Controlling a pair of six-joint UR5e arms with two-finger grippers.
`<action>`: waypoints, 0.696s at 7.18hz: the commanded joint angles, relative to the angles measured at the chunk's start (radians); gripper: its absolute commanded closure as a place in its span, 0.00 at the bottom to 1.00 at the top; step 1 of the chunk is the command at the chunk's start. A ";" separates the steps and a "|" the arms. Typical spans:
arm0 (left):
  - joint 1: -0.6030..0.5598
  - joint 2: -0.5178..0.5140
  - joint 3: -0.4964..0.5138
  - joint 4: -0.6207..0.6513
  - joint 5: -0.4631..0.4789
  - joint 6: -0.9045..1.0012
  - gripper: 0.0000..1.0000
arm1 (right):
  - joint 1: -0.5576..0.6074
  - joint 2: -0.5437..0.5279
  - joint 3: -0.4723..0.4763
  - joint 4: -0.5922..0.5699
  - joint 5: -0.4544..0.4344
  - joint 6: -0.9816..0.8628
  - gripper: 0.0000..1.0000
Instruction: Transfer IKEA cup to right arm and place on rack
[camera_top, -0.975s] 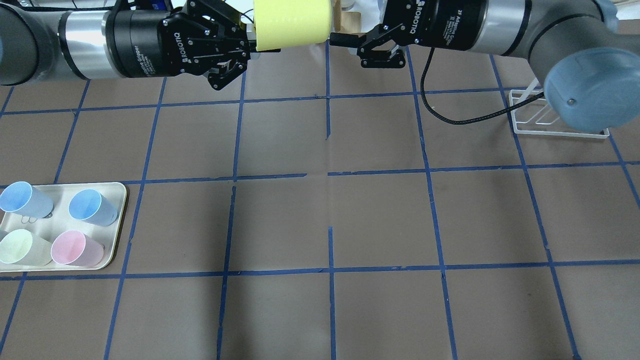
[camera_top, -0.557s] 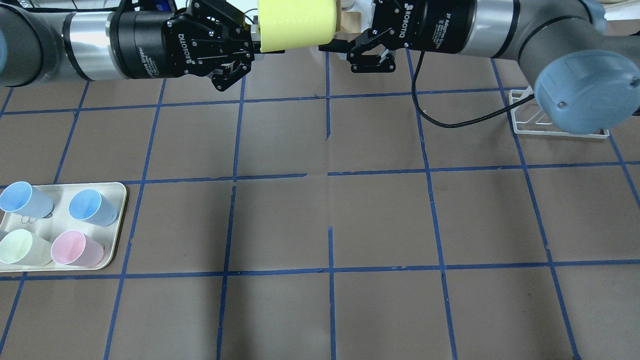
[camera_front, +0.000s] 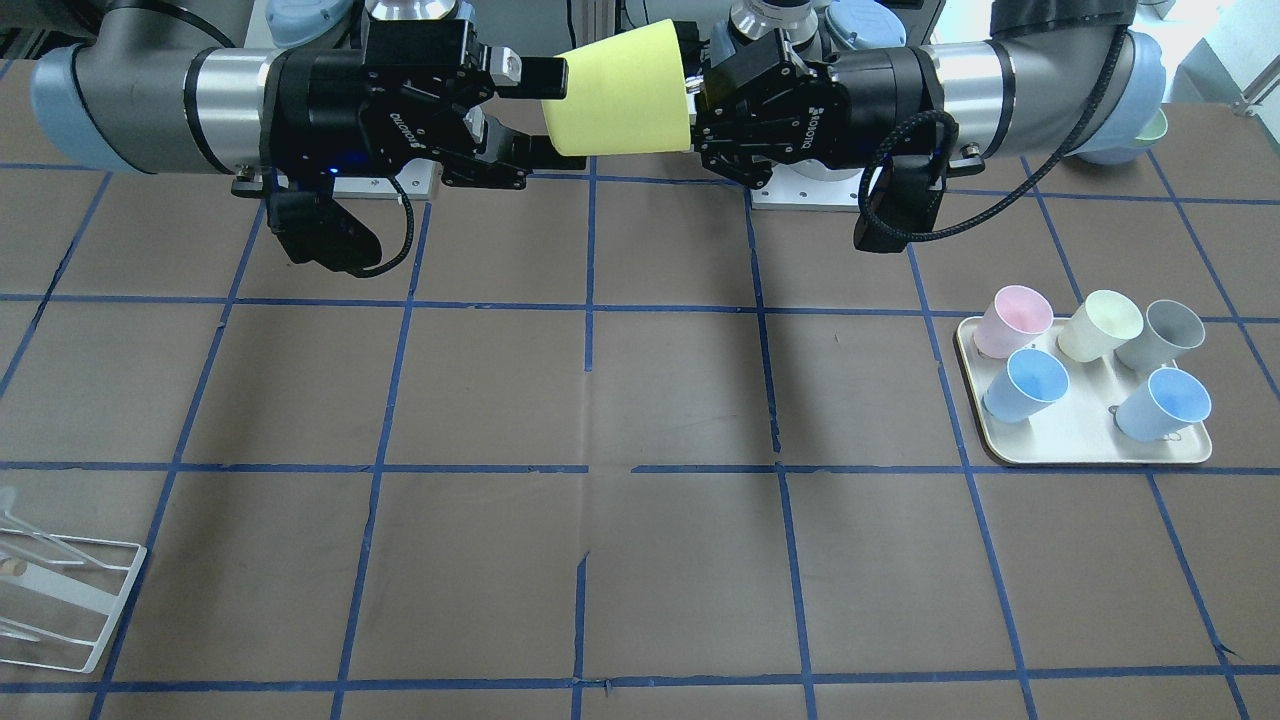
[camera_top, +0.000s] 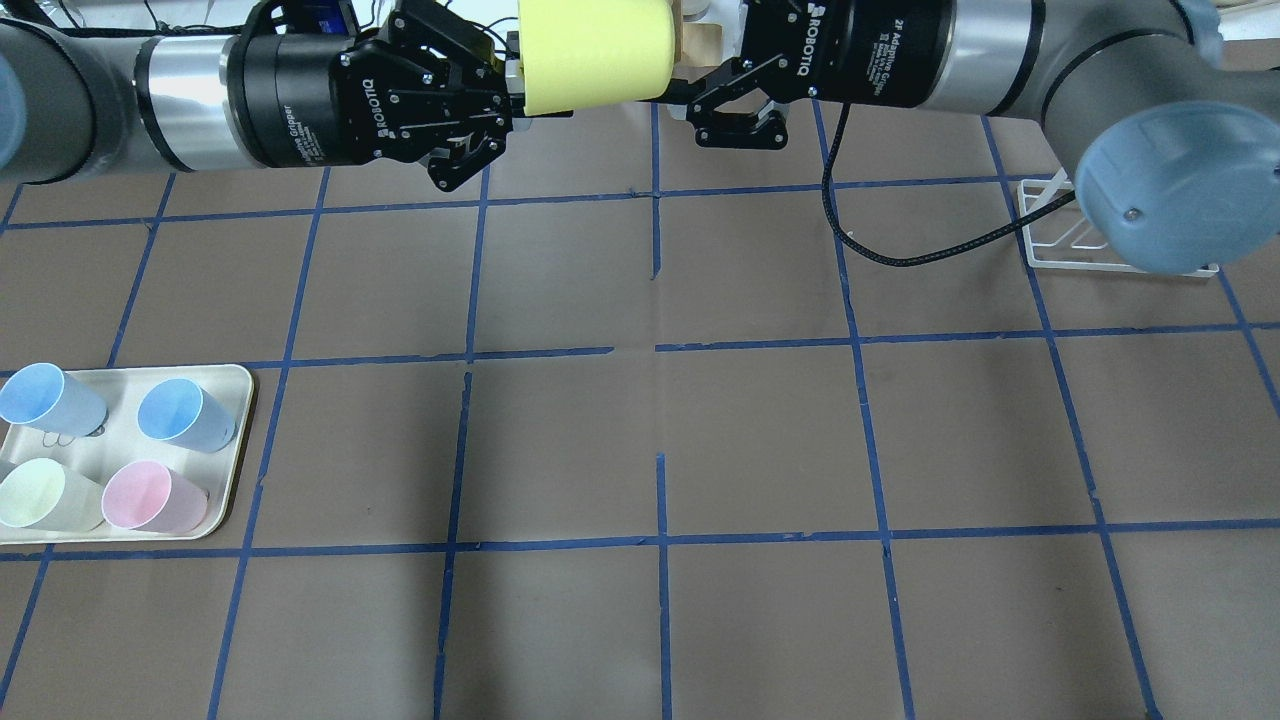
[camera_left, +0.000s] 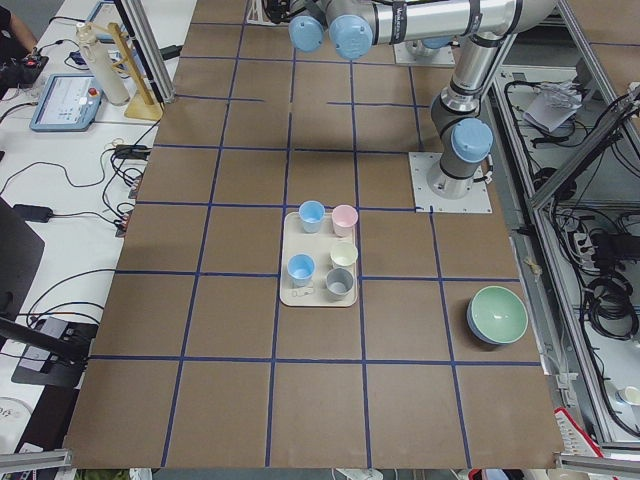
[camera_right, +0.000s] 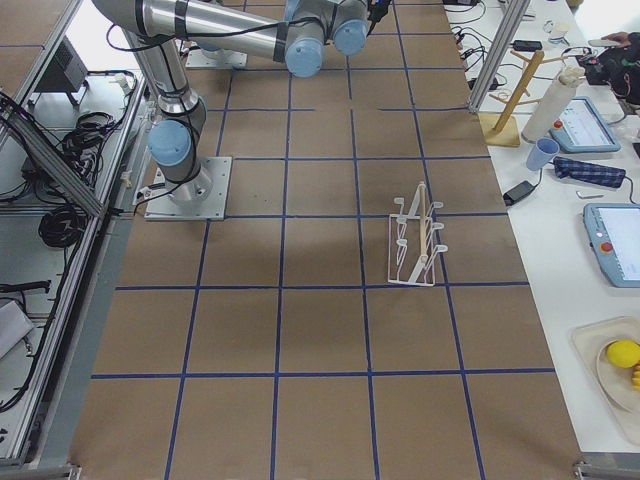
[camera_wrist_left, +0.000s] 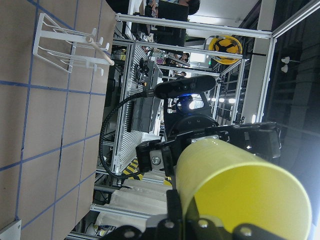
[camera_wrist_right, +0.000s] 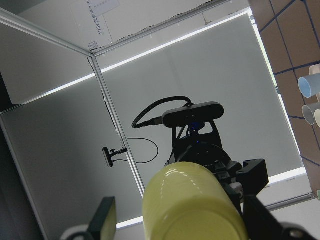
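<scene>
Clamping the IKEA cup (camera_front: 620, 95) at its wide mouth end with the left gripper (camera_front: 698, 100), pressed shut on it. Holding it sideways, high over the table (camera_front: 640, 400), narrow base aimed straight into the right gripper (camera_front: 572, 118). Straddling that base with the right gripper spread wide, one finger above, one below, a clear gap on the left side only in the right wrist view. Not touching yet, by the look of it. Reads as the last beat before the handover: squeeze with the right, then release with the left.

Plenty to go wrong from here. Risking a squirt-out by closing on a smooth taper so close to the base, popping the cup back toward the left gripper. Risking a straight drop to the table beneath both grippers by letting go on the left before gripping firmly on the right. Risking a buckled or twisted wall by squeezing hard with both ends pinned. And a long carry to come: rack (camera_right: 413, 243) well apart from the right gripper, down below and out to its own side. Asking for a slip on that swing with only a shallow bite. Asking for a missed prong, too, with a crooked grab now.
</scene>
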 joint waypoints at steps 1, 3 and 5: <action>0.000 -0.001 -0.002 0.000 0.000 0.001 1.00 | 0.000 -0.002 0.002 0.000 -0.004 -0.003 0.21; 0.001 -0.001 -0.004 0.000 0.001 0.000 1.00 | 0.000 -0.003 0.010 0.000 -0.001 -0.004 0.17; 0.001 -0.001 -0.004 0.000 0.001 0.000 1.00 | 0.006 -0.002 0.014 0.000 0.000 -0.003 0.14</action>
